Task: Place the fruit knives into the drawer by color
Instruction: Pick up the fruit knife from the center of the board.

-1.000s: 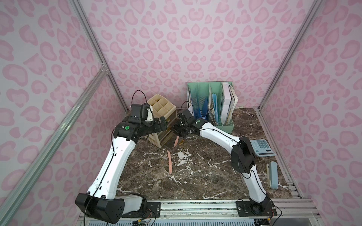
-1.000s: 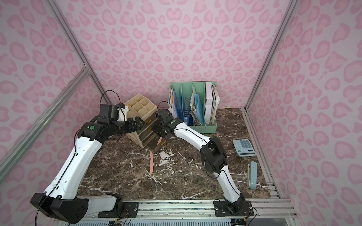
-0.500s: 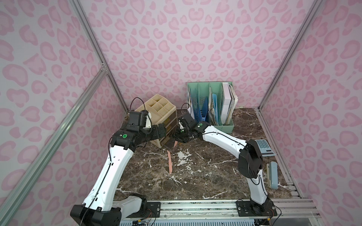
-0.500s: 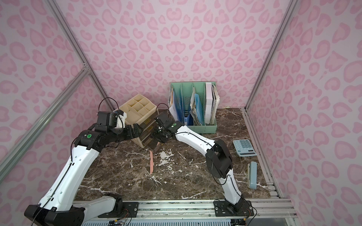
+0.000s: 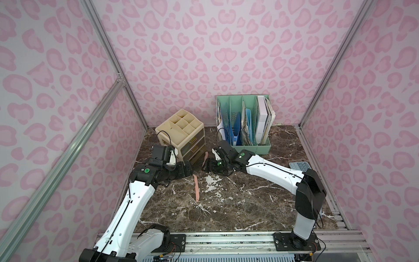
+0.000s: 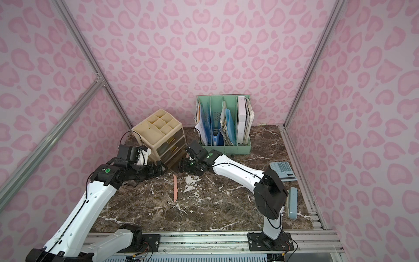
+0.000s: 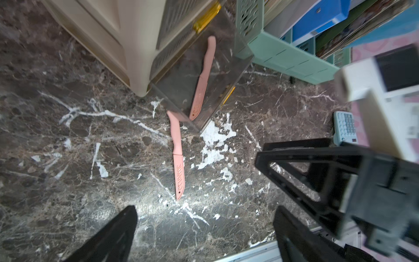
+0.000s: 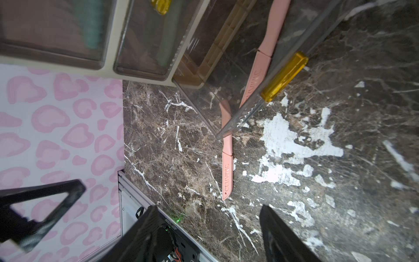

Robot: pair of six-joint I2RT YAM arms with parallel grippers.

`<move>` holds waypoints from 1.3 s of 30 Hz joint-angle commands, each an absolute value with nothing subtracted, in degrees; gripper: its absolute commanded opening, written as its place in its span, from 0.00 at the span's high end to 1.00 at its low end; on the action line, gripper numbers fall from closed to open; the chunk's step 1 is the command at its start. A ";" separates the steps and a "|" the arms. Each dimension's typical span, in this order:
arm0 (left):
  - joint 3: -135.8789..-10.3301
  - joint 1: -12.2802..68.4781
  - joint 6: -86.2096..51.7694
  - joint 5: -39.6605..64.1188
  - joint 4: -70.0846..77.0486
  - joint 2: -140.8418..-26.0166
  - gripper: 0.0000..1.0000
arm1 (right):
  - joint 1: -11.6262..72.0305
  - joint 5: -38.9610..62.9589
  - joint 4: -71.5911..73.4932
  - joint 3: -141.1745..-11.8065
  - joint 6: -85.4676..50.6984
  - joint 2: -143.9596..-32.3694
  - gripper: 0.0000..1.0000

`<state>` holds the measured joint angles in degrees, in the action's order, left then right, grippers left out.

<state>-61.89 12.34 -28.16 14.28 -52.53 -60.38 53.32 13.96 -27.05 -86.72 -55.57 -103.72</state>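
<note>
Right hand [image 8: 208,207] stands open, apparently holding nothing.

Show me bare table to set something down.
Free: front marble between the loose pink knife and the right arm's base; also between file holder and calculator. Crowded: around the open drawer, where left gripper and right gripper hover.

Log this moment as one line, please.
clear plastic bottom drawer: open | salmon pink knife: lying inside it | second salmon pink knife: on brown marble table | left gripper: open, empty | right gripper: open, empty
</note>
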 commanded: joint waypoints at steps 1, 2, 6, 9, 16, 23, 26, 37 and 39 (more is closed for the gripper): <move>-58.83 12.36 -27.85 14.70 -52.03 -59.48 0.06 | 53.86 14.58 -24.19 -85.22 -53.53 -102.38 0.25; -57.89 12.36 -28.00 14.54 -51.60 -59.12 0.06 | 54.16 14.72 -24.32 -85.02 -53.31 -102.54 0.24; -55.16 12.41 -28.68 14.27 -49.87 -58.10 0.05 | 56.44 12.99 -23.93 -85.23 -50.95 -104.33 0.24; -54.49 12.31 -29.09 14.30 -49.32 -58.15 0.05 | 57.93 11.04 -23.25 -85.63 -49.88 -106.94 0.25; -56.57 12.34 -28.57 13.41 -50.78 -57.32 0.05 | 61.09 6.68 -24.05 -90.34 -46.76 -115.05 0.29; -58.82 12.35 -30.39 9.77 -54.55 -56.13 0.04 | 64.03 1.64 -30.64 -98.77 -44.28 -122.56 0.35; -60.02 12.33 -30.11 8.63 -56.35 -55.86 0.04 | 64.63 0.36 -32.20 -99.14 -44.38 -123.98 0.38; -59.71 12.39 -30.63 8.86 -56.71 -54.45 0.04 | 67.69 -3.86 -34.73 -98.34 -41.46 -127.15 0.41; -59.55 12.36 -30.76 8.81 -56.70 -54.32 0.04 | 68.25 -5.18 -36.18 -98.97 -41.14 -127.97 0.42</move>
<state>-59.53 12.23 -30.06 5.69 -59.37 -54.57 67.13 -2.26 -33.80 -98.17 -42.59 -127.26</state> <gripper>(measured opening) 0.957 0.588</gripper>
